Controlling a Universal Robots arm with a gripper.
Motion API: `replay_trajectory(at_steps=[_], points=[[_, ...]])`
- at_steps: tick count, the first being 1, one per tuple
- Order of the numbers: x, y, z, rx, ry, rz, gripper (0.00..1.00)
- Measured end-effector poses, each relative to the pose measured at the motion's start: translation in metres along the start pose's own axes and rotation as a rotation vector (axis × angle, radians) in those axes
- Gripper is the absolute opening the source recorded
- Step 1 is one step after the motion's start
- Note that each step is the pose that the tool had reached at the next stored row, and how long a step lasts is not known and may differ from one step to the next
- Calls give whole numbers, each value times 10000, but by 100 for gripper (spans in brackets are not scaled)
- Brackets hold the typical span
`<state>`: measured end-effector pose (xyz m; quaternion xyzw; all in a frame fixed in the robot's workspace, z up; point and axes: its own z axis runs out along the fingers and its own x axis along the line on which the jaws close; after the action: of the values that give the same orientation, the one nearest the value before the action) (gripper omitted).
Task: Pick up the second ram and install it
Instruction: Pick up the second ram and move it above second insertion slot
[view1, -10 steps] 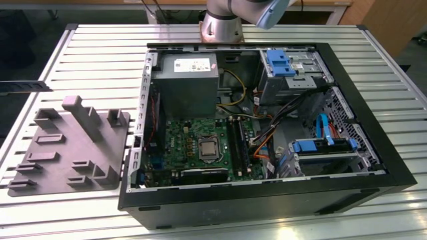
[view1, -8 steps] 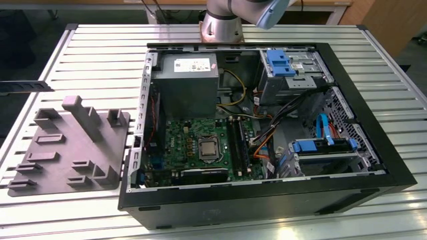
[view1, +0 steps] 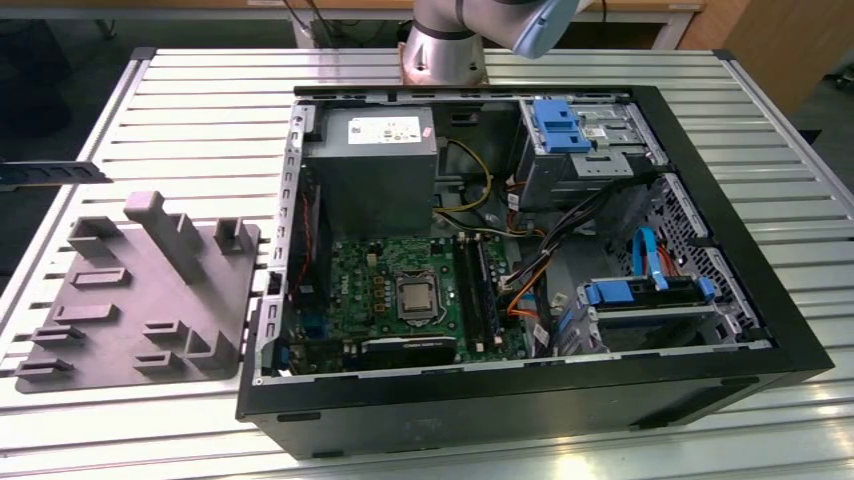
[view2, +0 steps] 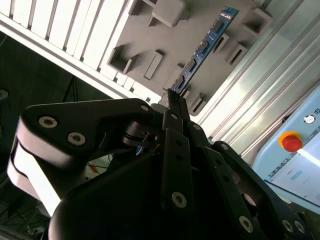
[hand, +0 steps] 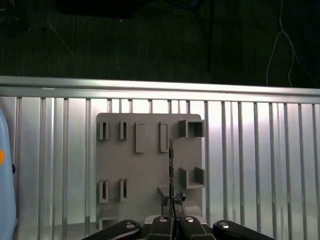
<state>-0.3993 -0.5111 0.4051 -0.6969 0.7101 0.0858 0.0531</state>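
Clamping my pincer (view2: 175, 102) on one end of the long, thin, blue flat memory stick (view2: 202, 47), I hold it over the grey plastic tray (hand: 145, 167) on the slatted metal surface (hand: 250, 165). It is probably light, stiff and fragile, so grip the board edges, not the chips.

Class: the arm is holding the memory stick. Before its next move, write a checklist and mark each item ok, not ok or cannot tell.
1. Gripper jaws shut on the second ram: ok.
2. Ram in line with the jaws, not skewed, in the first wrist view: ok.
3. Ram apart from the grey tray, hanging above it: ok.
4. Computer case open, with the motherboard exposed: ok.
5. A free memory slot on the board: cannot tell.
6. Orange cables beside the slots, out of the path: cannot tell.
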Motion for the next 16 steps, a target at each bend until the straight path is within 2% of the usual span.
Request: replay_trajectory(at_steps=[16], points=[[-1, -35, -2, -1, 1, 0, 12]])
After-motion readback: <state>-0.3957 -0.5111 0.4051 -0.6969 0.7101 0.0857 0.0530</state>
